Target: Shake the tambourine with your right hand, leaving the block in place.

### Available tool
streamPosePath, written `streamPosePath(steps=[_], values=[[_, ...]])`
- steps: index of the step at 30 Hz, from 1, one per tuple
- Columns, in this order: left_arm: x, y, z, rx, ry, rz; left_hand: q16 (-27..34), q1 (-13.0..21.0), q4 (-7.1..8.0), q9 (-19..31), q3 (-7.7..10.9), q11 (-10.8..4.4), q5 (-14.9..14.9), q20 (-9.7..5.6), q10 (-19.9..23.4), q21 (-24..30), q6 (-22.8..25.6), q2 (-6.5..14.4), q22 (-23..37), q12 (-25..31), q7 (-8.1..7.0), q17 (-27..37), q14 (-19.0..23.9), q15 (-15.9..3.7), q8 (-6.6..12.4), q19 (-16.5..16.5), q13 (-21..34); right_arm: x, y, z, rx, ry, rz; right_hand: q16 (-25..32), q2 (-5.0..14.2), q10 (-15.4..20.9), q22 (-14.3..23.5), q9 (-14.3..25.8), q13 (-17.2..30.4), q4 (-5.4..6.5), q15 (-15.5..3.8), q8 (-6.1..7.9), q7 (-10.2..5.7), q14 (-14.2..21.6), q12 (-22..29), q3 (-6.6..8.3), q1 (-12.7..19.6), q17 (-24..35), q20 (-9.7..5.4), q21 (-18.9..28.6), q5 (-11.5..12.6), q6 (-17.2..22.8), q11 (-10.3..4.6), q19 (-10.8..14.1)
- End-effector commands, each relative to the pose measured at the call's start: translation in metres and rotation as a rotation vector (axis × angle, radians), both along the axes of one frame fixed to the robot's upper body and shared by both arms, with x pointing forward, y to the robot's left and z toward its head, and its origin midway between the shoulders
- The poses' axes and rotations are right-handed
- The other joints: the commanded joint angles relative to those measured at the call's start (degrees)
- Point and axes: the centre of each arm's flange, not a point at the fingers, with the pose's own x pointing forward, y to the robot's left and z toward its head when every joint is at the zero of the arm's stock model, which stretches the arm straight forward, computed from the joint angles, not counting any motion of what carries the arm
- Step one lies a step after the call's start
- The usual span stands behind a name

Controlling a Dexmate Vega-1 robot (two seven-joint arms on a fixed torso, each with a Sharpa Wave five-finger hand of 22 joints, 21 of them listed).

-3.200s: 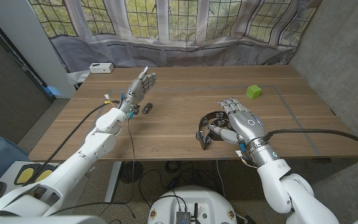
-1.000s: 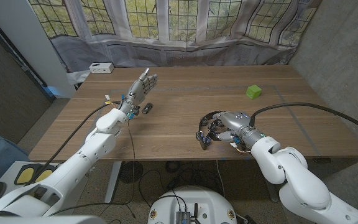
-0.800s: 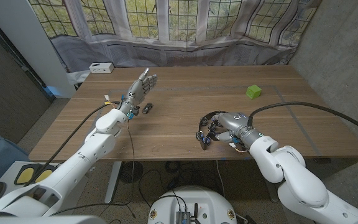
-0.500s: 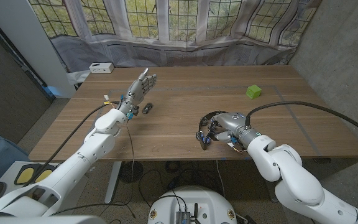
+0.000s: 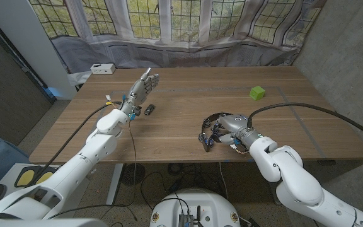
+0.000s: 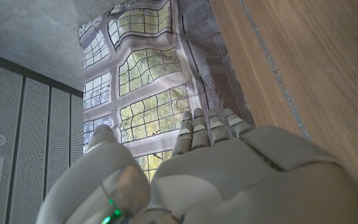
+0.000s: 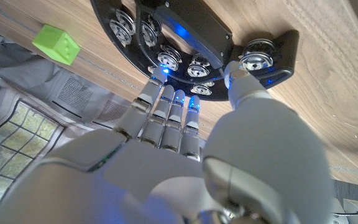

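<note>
Tambourine (image 5: 212, 128) on the surface's near edge, right hand (image 5: 230, 130) curling over its frame.
Head view: left hand (image 5: 145, 86) spread, raised, empty; green block (image 5: 257, 93) well apart. Right wrist view: fingertips (image 7: 166, 70) touch the jingles, grip looks unfinished, so lifting now could drop it.

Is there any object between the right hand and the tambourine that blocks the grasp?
Nothing visible does. The right hand is already at the tambourine; in the right wrist view its fingers reach over the black frame. The green block sits apart, farther back on the table.
</note>
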Motion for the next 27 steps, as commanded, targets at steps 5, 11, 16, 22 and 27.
streamPosePath(steps=[5, 11, 16, 22, 27], values=[[0.004, -0.002, -0.004, 0.004, 0.011, -0.003, -0.14, 0.50, -0.31, 0.33, 0.33, 0.13, -0.05, 0.49, 0.50, 0.06, 0.52, 0.29, 0.26, 0.03, 0.11, 0.19, 0.08, 0.09, -0.01, -0.20, 0.28, 0.010, -0.003, -0.011, 0.007, 0.032, -0.042, 0.11, 0.00, 0.65, 0.18, 0.07, 0.15, -0.47, -0.23, 0.02, 0.06, 0.55, 0.07, 0.37, 1.27, 0.24, 0.05, -0.13, -0.13, 0.50, -0.12, 0.63], [0.006, -0.002, -0.001, 0.004, 0.008, -0.004, -0.12, 0.49, -0.34, 0.33, 0.34, 0.08, -0.06, 0.50, 0.52, 0.07, 0.52, 0.30, 0.26, 0.02, 0.17, 0.19, 0.13, 0.09, -0.05, -0.19, 0.28, 0.014, -0.004, -0.017, 0.007, 0.025, -0.049, 0.15, 0.17, 0.69, 0.18, 0.07, 0.16, -0.47, -0.26, -0.05, -0.02, 0.55, -0.02, 0.39, 1.52, 0.36, 0.03, -0.25, -0.15, 0.53, -0.12, 0.64], [0.006, -0.003, 0.001, 0.008, 0.004, -0.004, -0.14, 0.50, -0.36, 0.33, 0.35, 0.07, -0.06, 0.50, 0.47, 0.07, 0.54, 0.31, 0.26, -0.03, 0.19, 0.19, 0.10, 0.20, -0.07, -0.17, 0.29, 0.017, -0.006, -0.024, 0.027, 0.017, -0.058, 0.23, 0.36, 0.73, 0.18, 0.07, 0.16, -0.46, -0.50, -0.14, -0.13, 0.58, -0.11, 0.38, 1.79, 0.50, 0.00, -0.35, -0.19, 0.55, -0.15, 0.70], [0.007, -0.004, 0.003, 0.009, 0.000, -0.003, -0.15, 0.49, -0.40, 0.33, 0.36, -0.01, -0.07, 0.53, 0.50, 0.08, 0.56, 0.32, 0.26, -0.04, 0.22, 0.20, 0.09, 0.24, -0.10, -0.16, 0.29, 0.020, -0.010, -0.030, 0.029, 0.012, -0.068, 0.33, 0.38, 1.06, 0.19, 0.07, 0.17, -0.34, -0.53, -0.06, -0.34, 0.63, -0.09, 0.19, 1.77, 0.64, 0.00, -0.47, -0.29, 1.02, -0.13, 0.71], [0.007, -0.006, 0.002, 0.008, 0.005, -0.004, -0.15, 0.49, -0.42, 0.33, 0.37, -0.04, -0.07, 0.56, 0.57, 0.06, 0.55, 0.34, 0.26, -0.04, 0.16, 0.20, 0.10, 0.23, -0.13, -0.21, 0.29, 0.023, -0.010, -0.034, 0.019, 0.017, -0.068, 0.34, 0.41, 1.17, 0.19, 0.07, 0.18, -0.37, -0.60, -0.04, -0.43, 0.53, -0.14, 0.10, 1.96, 0.74, -0.07, -0.56, -0.33, 1.27, -0.11, 0.73]])
